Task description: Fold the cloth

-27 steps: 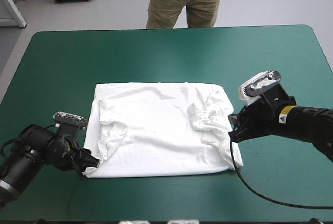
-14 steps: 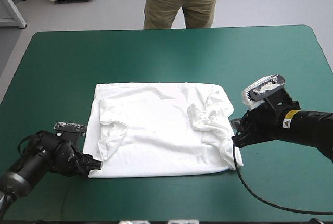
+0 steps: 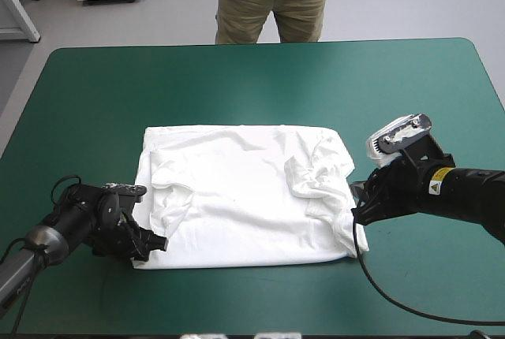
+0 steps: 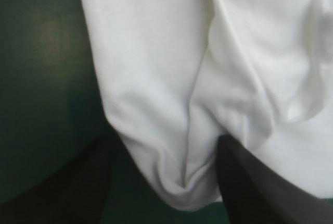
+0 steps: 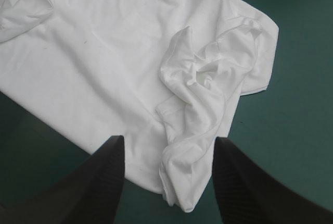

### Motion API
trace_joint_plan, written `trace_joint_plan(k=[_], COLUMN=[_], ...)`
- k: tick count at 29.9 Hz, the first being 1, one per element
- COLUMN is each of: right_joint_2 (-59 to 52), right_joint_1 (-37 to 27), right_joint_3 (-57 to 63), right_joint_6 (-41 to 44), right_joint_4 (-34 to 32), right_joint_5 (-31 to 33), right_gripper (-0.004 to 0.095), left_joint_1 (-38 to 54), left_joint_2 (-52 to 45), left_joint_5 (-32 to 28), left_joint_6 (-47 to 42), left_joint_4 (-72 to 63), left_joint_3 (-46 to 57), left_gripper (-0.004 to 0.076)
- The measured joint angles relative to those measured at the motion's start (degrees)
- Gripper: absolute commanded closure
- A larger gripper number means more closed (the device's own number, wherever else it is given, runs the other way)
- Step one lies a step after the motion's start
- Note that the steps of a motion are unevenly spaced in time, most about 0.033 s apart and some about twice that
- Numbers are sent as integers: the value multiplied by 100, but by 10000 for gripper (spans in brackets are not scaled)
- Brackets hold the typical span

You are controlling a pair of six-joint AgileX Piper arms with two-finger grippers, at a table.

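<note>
Fingers point(image 4: 83, 182), left gripper point(image 3: 154, 243): spread wide, straddling the near left corner of the T-shirt point(image 3: 245, 197). Corner's rounded fold between them, not yet pinched. Fingers, right gripper point(image 3: 357, 205): likewise spread, but still high above the table at the T-shirt's right side, not yet down at the near right corner.

T-shirt: white, spread flat, with bare teal-green tabletop point(image 3: 237, 71) on every side of it. Both sleeves turned inward onto the body; right sleeve bunched and rumpled, left sleeve point(image 3: 170, 189) lying flatter. Far edge fairly straight; near edge running straight from one corner to the other. No part of the T-shirt lifted off the cover.

Step in hand, as judged: seating both grippers on the near corners ahead of a fold.

Next move, as judged: lower the right gripper to its corner, then pinch down on both corners, catching every layer at each. Then lift together and carry the near edge over toward the T-shirt's far edge, both sides level so the crease runs straight. Worth watching: bunched right sleeve beside the right corner, likely to drag or slide with the lift.
</note>
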Motion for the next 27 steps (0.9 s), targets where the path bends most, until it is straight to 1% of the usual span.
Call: trace_joint_plan(k=[2, 6, 7, 10, 13, 18, 22, 27], right_joint_2=[0, 0, 0, -4, -4, 63, 280, 628], right_joint_1=[0, 0, 0, 0, 0, 0, 0, 0], right_joint_3=[0, 73, 178, 620, 1241, 2178, 2586, 2680], right_joint_6=[0, 131, 219, 449, 527, 604, 616, 581], right_joint_4=[0, -194, -308, -464, -444, -442, -264, -50], right_joint_5=[41, 134, 134, 139, 70, -387, -681, -1035], right_gripper=[422, 422, 422, 421, 402, 328, 313, 314], left_joint_1=[0, 0, 0, -5, -10, -10, -10, -10], left_joint_2=[0, 17, 17, 17, 17, 17, 17, 17], left_joint_5=[6, 8, 3, -4, -9, -9, -10, -10], left_joint_6=[16, 107, 129, 156, 168, 222, 380, 408], left_joint_4=[-16, -170, -242, -346, -374, -374, -380, -385], left_joint_3=[-7, -9, -9, -9, -9, -9, -9, -9], left_gripper=[416, 702, 729, 733, 733, 733, 733, 733])
